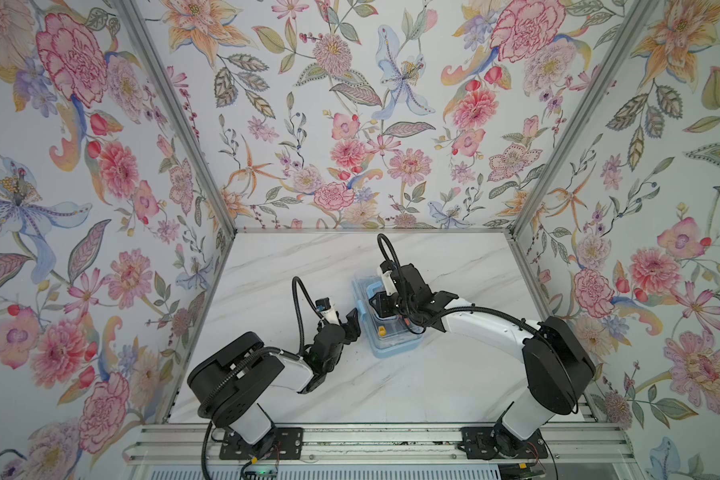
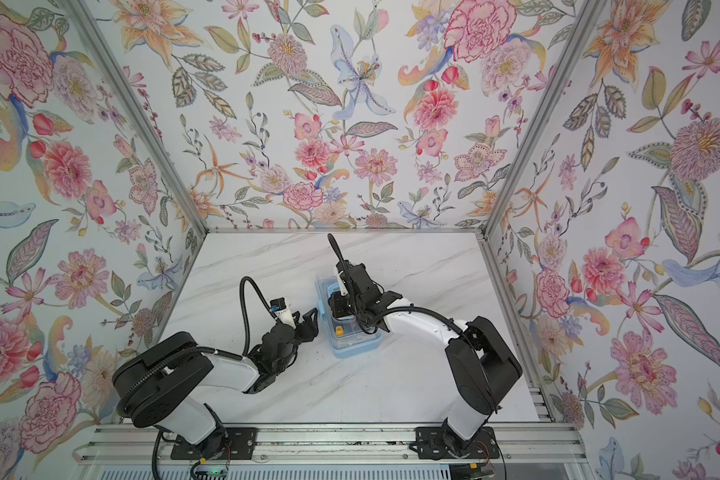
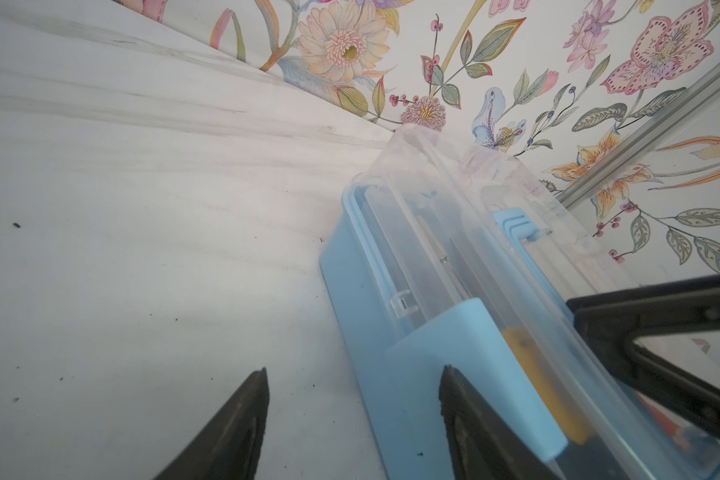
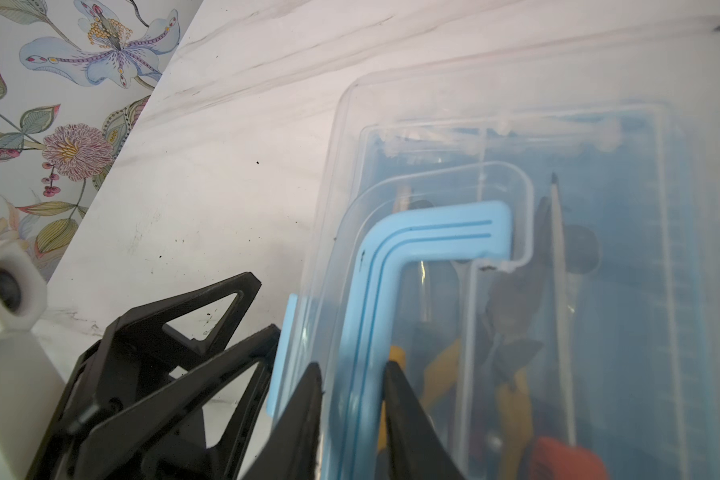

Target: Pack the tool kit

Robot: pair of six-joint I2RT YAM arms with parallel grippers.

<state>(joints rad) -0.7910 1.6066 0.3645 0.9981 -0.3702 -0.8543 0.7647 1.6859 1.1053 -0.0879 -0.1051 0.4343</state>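
Right gripper (image 4: 353, 365): black tapered fingers pinch the pale blue handle (image 4: 433, 232) of the tool box (image 1: 391, 347), one on each side of its leg. The handle is smooth moulded plastic, bent at a rounded right angle, with two grooves along it. It sits on the clear lid (image 4: 433, 124), which is glossy with rounded corners and lies down over a light blue base (image 3: 350, 299).

Seen hazily through the lid: pliers (image 4: 512, 395) with yellow grips, a thin grey metal shaft (image 4: 560, 291) and an orange-red grip (image 4: 566, 457).

Left gripper (image 3: 352, 370): jaws spread wide, holding nothing. One finger is against or just beside the blue side latch (image 3: 495, 374), a flat tab folded over the lid's edge; contact uncertain. The other finger is over bare table. The fingers are matte black, an open triangular lattice.

The tool box stands mid-table on the white, grey-veined marble-look table (image 1: 391, 395), between the arms in both top views. The left gripper is at its left wall and the right gripper is above it.
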